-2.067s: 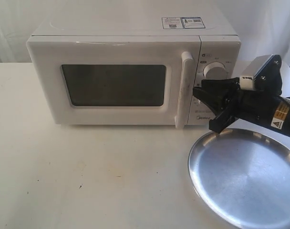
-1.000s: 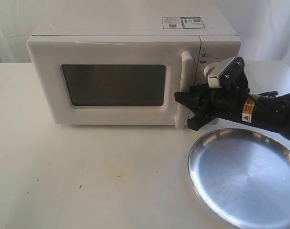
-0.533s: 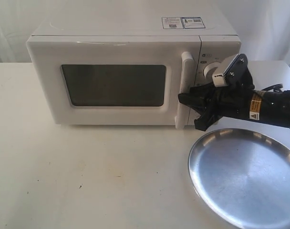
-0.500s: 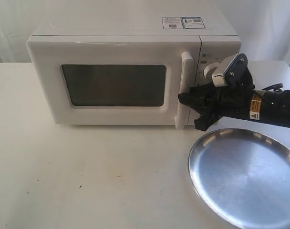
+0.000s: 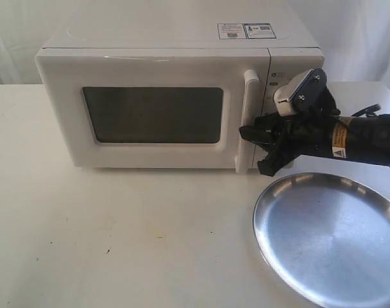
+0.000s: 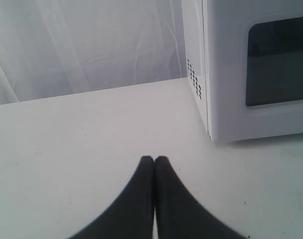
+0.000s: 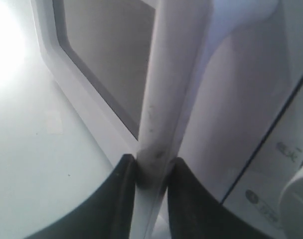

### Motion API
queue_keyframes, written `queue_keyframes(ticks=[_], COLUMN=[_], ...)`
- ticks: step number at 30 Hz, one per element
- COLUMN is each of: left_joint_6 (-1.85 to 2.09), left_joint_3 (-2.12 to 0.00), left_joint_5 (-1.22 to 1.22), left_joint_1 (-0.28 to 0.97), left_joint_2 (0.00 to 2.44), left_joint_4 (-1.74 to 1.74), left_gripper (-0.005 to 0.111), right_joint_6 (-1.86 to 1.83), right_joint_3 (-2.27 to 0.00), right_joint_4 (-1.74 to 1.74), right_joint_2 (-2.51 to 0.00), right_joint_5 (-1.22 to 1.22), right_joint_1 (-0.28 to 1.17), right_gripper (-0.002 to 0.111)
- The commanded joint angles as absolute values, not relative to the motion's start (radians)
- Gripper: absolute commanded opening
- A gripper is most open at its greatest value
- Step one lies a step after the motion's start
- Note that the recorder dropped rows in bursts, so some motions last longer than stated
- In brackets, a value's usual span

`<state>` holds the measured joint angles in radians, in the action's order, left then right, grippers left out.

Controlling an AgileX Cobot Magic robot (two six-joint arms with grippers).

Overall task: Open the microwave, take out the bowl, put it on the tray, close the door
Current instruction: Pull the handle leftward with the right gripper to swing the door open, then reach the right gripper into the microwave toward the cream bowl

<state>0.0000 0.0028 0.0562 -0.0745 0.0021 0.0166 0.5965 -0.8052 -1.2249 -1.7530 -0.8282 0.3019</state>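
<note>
Door (image 5: 153,112) of the microwave (image 5: 163,38) is shut; its handle (image 5: 248,122) is a vertical bar at the edge nearest the right arm. Right gripper (image 7: 150,164) pinches the bar's lower part from both sides, across its long axis. Judged hinge side: opposite, so the pull should arc outward. Left gripper (image 6: 154,160), fingers pressed together and empty, hovers well apart beside the microwave's far side. Bowl not visible; tray (image 5: 330,244) lies just below the right gripper.

Microwave (image 5: 163,61) showing white, window (image 5: 153,114) dark grey; door handle (image 7: 166,99) white w/ grey scuffs; tray (image 5: 330,240) gleaming silver; right gripper (image 5: 253,151) black; table (image 5: 118,224) looking cream.
</note>
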Motion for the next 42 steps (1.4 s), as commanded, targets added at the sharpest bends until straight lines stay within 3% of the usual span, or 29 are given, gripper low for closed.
queue_keyframes(ticks=[1,23,28,34,37,42], left_joint_6=[0.000,0.000,0.000,0.000,0.000,0.000], left_joint_3=[0.000,0.000,0.000,0.000,0.000,0.000], left_joint_5=[0.060,0.060,0.060,0.060,0.060,0.060], left_joint_1=[-0.073,-0.073,-0.073,-0.073,-0.073,-0.073], left_joint_2=[0.000,0.000,0.000,0.000,0.000,0.000], left_joint_4=[0.009,0.009,0.009,0.009,0.009,0.009], left_gripper=[0.000,0.000,0.000,0.000,0.000,0.000], right_joint_6=[0.588,0.843,0.928,0.849,0.724,0.661], right_joint_3=[-0.728,-0.614,-0.573,-0.542,-0.563,-0.641], right_joint_4=[-1.616,-1.744,-1.726,-1.311,-1.104,-1.105], right_joint_2=[-1.643,-1.426,-1.323,-1.296,-1.350,-1.472], right_joint_5=[-1.221,-1.221,-1.081,-0.782,-0.896,-0.940], right_joint_1=[0.398,0.376,0.376,0.379,0.379,0.428], right_gripper=[0.000,0.000,0.000,0.000,0.000,0.000])
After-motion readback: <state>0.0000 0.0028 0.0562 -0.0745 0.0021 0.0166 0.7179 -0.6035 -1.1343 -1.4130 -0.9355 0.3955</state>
